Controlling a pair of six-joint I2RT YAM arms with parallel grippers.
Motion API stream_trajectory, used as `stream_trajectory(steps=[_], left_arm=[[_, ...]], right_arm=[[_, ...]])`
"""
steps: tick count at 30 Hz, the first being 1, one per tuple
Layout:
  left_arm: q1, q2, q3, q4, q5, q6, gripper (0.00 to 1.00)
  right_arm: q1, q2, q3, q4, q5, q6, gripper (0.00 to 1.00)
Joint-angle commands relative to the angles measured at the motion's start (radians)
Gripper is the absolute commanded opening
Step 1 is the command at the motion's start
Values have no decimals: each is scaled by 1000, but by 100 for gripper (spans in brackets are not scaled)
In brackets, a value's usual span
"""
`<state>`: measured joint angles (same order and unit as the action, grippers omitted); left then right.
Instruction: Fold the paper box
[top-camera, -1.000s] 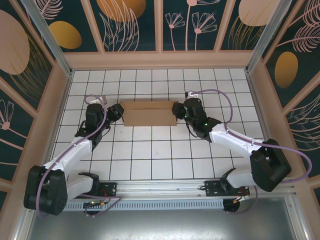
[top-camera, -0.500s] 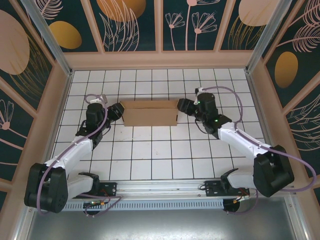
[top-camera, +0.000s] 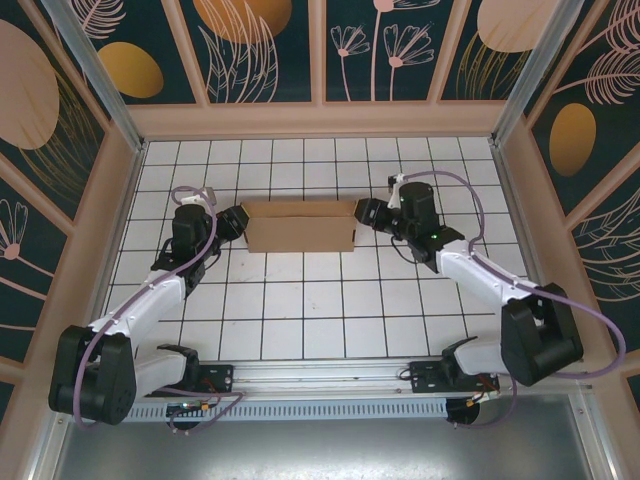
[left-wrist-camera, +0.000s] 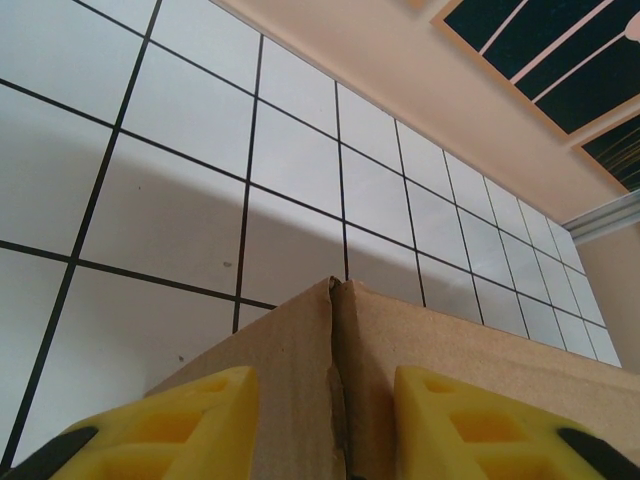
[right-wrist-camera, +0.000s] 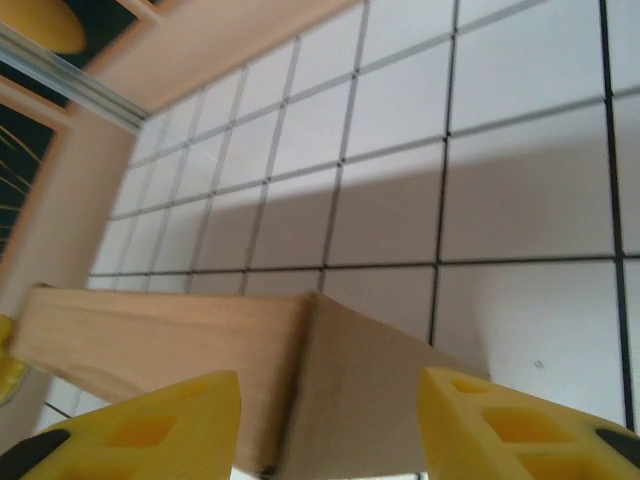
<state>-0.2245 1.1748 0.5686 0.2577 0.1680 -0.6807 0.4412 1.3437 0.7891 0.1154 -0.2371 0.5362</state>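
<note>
The paper box is brown cardboard, standing as a shallow box at the back middle of the tiled floor. My left gripper sits at its left end. In the left wrist view, its yellow fingers are part open around a cardboard corner with a split seam. My right gripper is at the box's right end. In the right wrist view, its fingers stand apart astride the box's right corner; the gripper is open.
Wooden walls close in the white tiled floor on three sides. A metal rail with the arm bases runs along the near edge. Bare tiles lie in front of and behind the box.
My right gripper has shifted slightly to the right, still at the box's right end, its jaws now wider. The left arm has held still.
</note>
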Motion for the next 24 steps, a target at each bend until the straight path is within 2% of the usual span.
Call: stream_trajectory(steps=[1, 5, 11, 16, 20, 24], left_arm=[[-5, 41, -31, -124, -2, 32, 40], [-6, 53, -76, -85, 23, -2, 40], [-6, 44, -77, -93, 16, 8, 39], [-6, 44, -59, -110, 10, 27, 38], [-6, 48, -58, -109, 13, 30, 38], [-6, 51, -58, -109, 10, 36, 38]], right_arm=[[14, 58, -28, -11, 17, -11, 48], [21, 78, -61, -20, 50, -16, 46], [21, -16, -38, -54, 116, -40, 45], [19, -67, 27, -39, 73, -45, 51], [19, -32, 65, -11, 7, -25, 57], [22, 27, 48, 30, -20, 1, 54]])
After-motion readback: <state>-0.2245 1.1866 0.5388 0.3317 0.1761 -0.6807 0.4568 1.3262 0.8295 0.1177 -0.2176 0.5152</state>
